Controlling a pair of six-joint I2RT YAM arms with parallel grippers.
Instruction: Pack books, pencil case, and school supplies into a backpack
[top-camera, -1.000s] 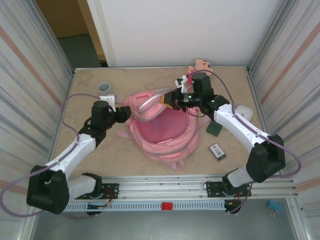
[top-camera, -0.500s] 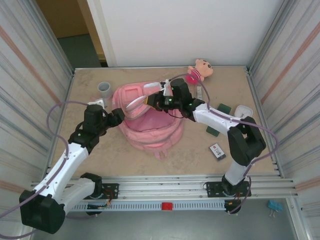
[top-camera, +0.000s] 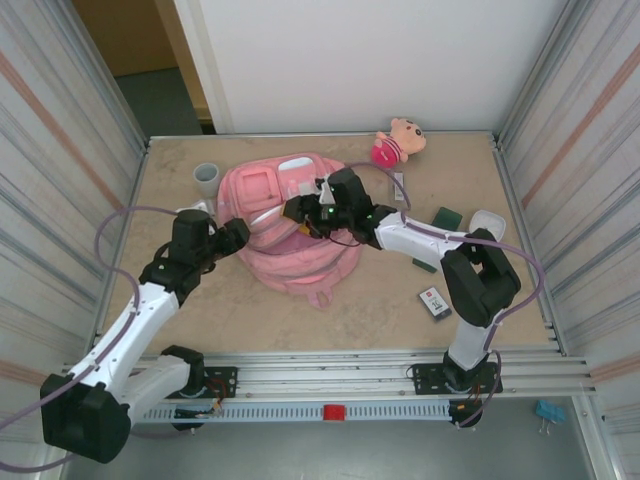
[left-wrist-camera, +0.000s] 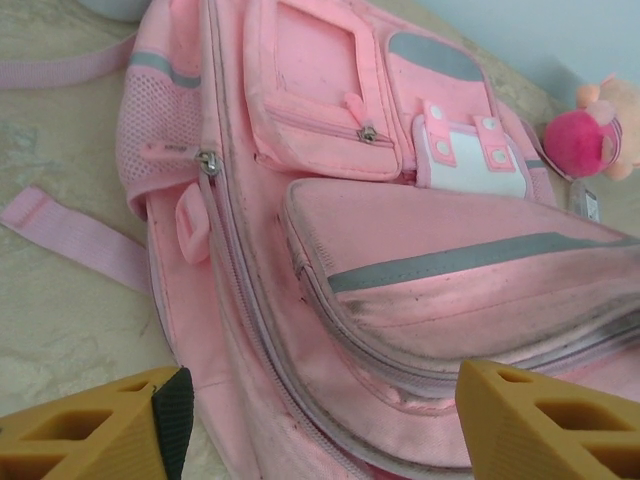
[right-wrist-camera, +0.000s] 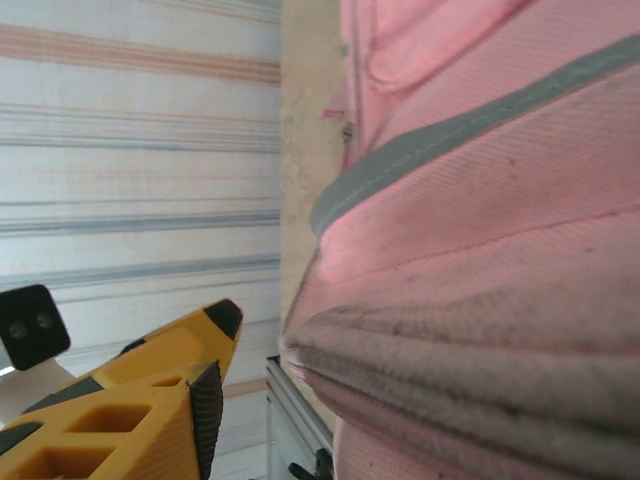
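Large pink fabric child's backpack (top-camera: 300, 265) flat on your bench (top-camera: 380, 322), pockets upward, your left fingers (left-wrist-camera: 100, 430) apart at its left edge, clamping nothing, your right fingers (right-wrist-camera: 130, 400) beside its top fabric, part open, small black rectangular piece with white markings (top-camera: 434, 301) right of it.

Backpack (left-wrist-camera: 300, 250) btm cut off; doll (left-wrist-camera: 580, 145) half out of frame.
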